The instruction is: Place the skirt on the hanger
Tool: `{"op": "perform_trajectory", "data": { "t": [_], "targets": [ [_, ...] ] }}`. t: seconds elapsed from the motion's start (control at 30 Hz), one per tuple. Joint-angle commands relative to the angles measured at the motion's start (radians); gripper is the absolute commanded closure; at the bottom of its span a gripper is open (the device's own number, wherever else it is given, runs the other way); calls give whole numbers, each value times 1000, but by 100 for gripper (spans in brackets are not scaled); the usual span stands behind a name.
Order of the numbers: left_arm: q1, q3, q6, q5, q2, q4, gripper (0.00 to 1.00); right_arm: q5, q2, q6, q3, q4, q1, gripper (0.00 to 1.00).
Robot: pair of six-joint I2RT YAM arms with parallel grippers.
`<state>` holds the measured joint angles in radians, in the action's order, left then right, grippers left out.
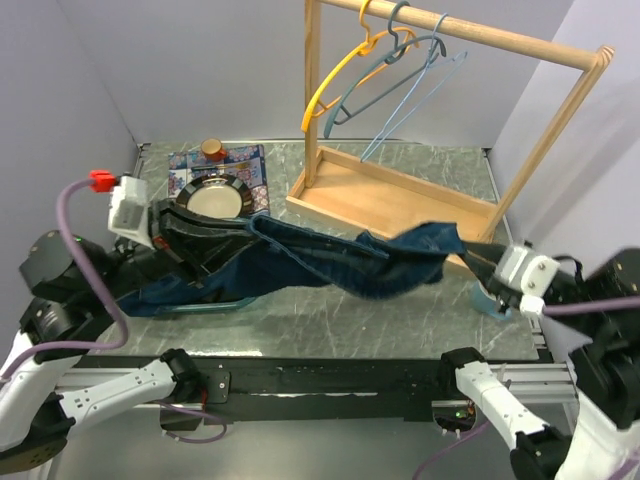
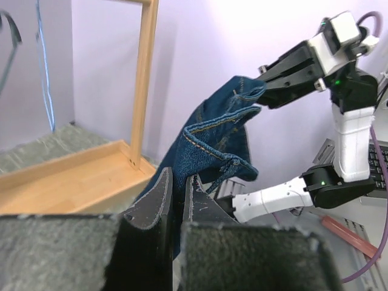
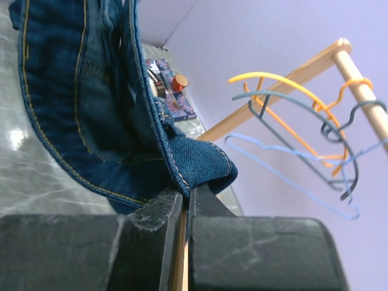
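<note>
My left gripper [image 1: 243,228] and right gripper [image 1: 472,256] are each clamped on the dark blue denim skirt [image 1: 340,262], stretched left-to-right across mid-frame below the coloured wire hangers [image 1: 385,48] at upper centre.

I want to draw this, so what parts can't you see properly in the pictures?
Top external: a teal bar on the table runs under the skirt; cannot tell what it is.
Top external: the left gripper covers part of the plate.
Left wrist: the top of the wooden rack is cut off by the frame edge.
</note>
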<state>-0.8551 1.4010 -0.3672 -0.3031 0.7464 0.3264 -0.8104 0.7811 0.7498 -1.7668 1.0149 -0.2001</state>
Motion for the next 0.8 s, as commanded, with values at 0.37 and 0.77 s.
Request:
{"op": "perform_trajectory", "data": {
  "t": [0.37,0.77],
  "targets": [
    [8,-469,-114,387,31,-285,99,352,73,-257,455,-272,51,100],
    [330,-623,-157,196,384,-572,99,209,452,-159,517,-357,122,100]
  ]
}}
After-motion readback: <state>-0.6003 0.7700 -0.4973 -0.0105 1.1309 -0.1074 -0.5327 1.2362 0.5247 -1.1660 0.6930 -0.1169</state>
